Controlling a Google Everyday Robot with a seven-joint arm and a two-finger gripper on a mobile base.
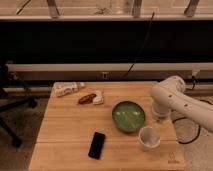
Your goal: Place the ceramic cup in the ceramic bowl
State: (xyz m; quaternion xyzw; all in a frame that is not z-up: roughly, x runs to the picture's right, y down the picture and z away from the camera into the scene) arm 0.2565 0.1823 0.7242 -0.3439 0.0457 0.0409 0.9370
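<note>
With the gripper (pixel 158 123) low just behind the ceramic cup (pixel 149 137), its state not discernible, you risk tipping the cup or knocking it against the ceramic bowl (pixel 128 116) just beside it if the approach runs off-centre.

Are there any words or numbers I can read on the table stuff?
No text can be read.
Bottle: any label is too blurred.
Corner mark on the table: too small.
The tool hangs just above the cup, beside the bowl; no writing shows on them.
</note>
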